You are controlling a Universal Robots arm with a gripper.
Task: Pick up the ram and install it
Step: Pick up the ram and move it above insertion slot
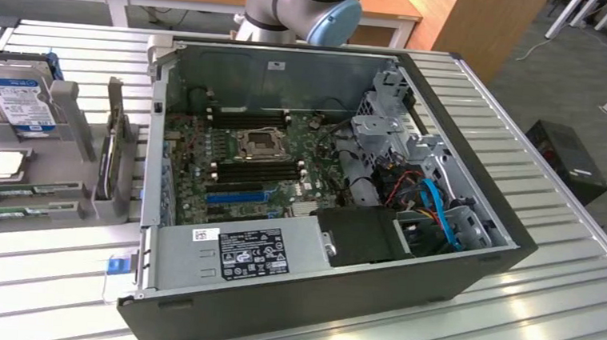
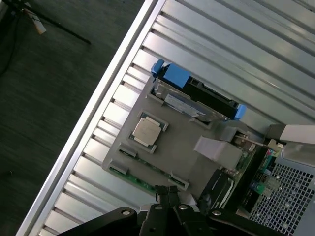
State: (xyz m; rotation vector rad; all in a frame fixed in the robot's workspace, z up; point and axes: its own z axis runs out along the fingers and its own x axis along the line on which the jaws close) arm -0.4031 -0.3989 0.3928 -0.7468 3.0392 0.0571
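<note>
The ram is a thin green stick lying along the front edge of a grey parts holder at the exterior view's left. In the wrist view the same green ram runs along the holder's edge, just beyond my gripper. The gripper hangs above the holder with its two black fingers pressed together and nothing between them. The open computer case lies on its side in the middle of the table, its motherboard showing long black memory slots.
The holder also carries a square CPU, an upright hard drive with blue rails and an upright card. A power supply and a drive cage crowd the case. The slatted metal table ends at a dark floor.
</note>
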